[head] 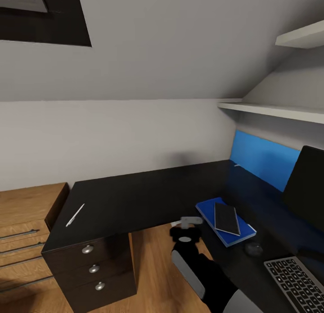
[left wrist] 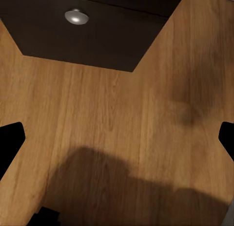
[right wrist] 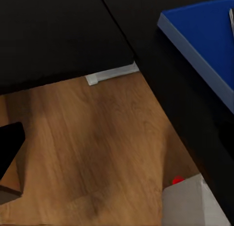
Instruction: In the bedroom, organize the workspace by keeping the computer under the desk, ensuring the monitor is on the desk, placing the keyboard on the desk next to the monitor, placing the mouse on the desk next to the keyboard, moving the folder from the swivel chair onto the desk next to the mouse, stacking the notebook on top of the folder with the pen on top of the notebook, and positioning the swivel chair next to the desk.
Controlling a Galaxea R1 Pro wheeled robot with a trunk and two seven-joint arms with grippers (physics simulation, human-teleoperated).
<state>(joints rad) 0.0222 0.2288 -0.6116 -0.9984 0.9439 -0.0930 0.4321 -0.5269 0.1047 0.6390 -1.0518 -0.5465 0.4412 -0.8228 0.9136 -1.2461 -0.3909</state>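
Note:
The black L-shaped desk (head: 148,191) fills the middle of the head view. On its right wing a dark notebook (head: 226,218) lies on the blue folder (head: 211,212). Nearer me are the mouse (head: 254,248) and the keyboard (head: 297,281), and the monitor (head: 308,187) stands at the right edge. A white pen (head: 75,215) lies alone near the desk's left end. My right gripper (head: 185,223) hangs open over the floor at the desk's inner corner, holding nothing. My left gripper (left wrist: 117,138) is open above the floor by the drawer unit (left wrist: 97,36). The swivel chair is out of view, and the computer shows under the desk's edge.
A light-wood cabinet (head: 27,227) stands against the desk's left end. Drawers with silver knobs (head: 94,268) sit under the desk. White shelves (head: 274,109) jut from the right wall above a blue panel (head: 263,158). A white desk foot (right wrist: 112,72) rests on the wood floor.

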